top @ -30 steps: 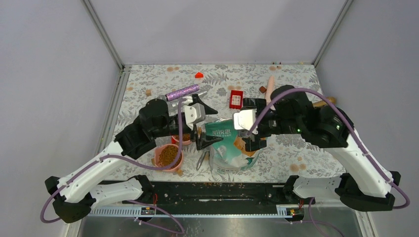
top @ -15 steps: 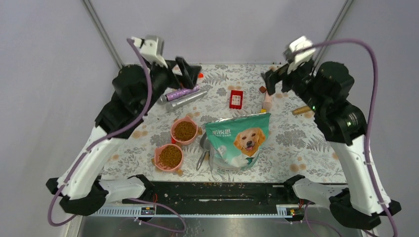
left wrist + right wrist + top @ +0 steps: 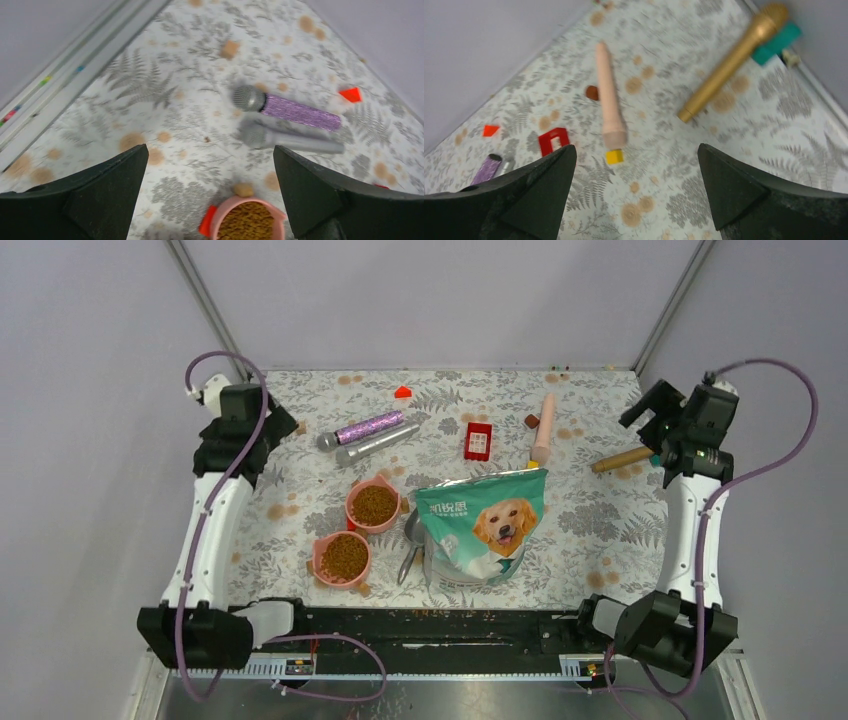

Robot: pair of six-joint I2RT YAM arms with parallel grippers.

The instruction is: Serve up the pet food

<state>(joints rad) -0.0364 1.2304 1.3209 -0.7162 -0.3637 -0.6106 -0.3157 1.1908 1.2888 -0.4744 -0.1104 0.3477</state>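
Both arms have swung back from the centre to the table's sides. The left gripper [image 3: 210, 155] and right gripper [image 3: 636, 155] are empty, jaws wide apart. Kibble [image 3: 374, 505] fills two bowls [image 3: 350, 512]. The pouch [image 3: 485, 525] stands upright beside them, closer to the right arm and possibly still open. Only the left wrist view catches a bowl.
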